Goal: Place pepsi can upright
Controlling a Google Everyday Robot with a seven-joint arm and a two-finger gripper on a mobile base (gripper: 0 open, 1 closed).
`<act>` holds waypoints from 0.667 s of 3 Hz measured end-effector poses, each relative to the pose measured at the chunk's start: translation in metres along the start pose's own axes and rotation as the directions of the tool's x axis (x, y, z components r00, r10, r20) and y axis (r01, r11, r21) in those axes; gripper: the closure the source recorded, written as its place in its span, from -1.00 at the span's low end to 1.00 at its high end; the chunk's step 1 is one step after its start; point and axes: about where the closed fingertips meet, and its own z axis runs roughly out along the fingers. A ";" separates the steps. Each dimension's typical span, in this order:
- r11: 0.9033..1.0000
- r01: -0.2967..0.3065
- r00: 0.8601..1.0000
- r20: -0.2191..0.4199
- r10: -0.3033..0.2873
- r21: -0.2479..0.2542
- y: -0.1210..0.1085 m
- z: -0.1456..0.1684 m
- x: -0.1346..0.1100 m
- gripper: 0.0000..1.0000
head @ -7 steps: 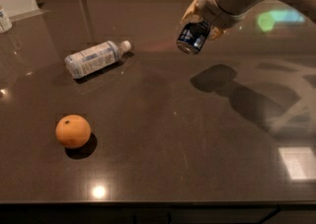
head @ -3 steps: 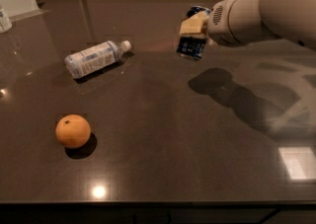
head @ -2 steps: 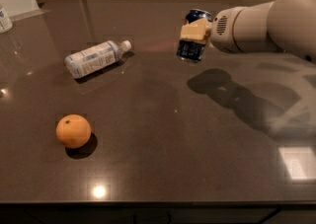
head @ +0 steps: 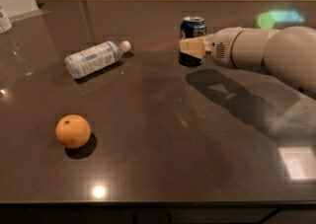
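The pepsi can (head: 192, 28), dark blue with a silver top, stands upright at the back middle of the dark table (head: 158, 154). My gripper (head: 191, 47) reaches in from the right and is shut on the can's middle, its pale fingers (head: 193, 48) across the can's front. The can's bottom is at or just above the table; I cannot tell if it touches. The white arm (head: 261, 53) stretches off to the right.
A clear plastic bottle (head: 95, 58) with a pale label lies on its side at the back left. An orange (head: 73, 130) sits at the front left. A small container (head: 4, 19) stands at the far left edge.
The can has turned from tilted to upright and come down toward the table. The gripper has rotated and the arm has lowered and swung further in from the right.
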 end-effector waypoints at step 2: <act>0.958 0.282 0.950 -0.121 -0.287 -0.053 0.017 0.006 -0.009 1.00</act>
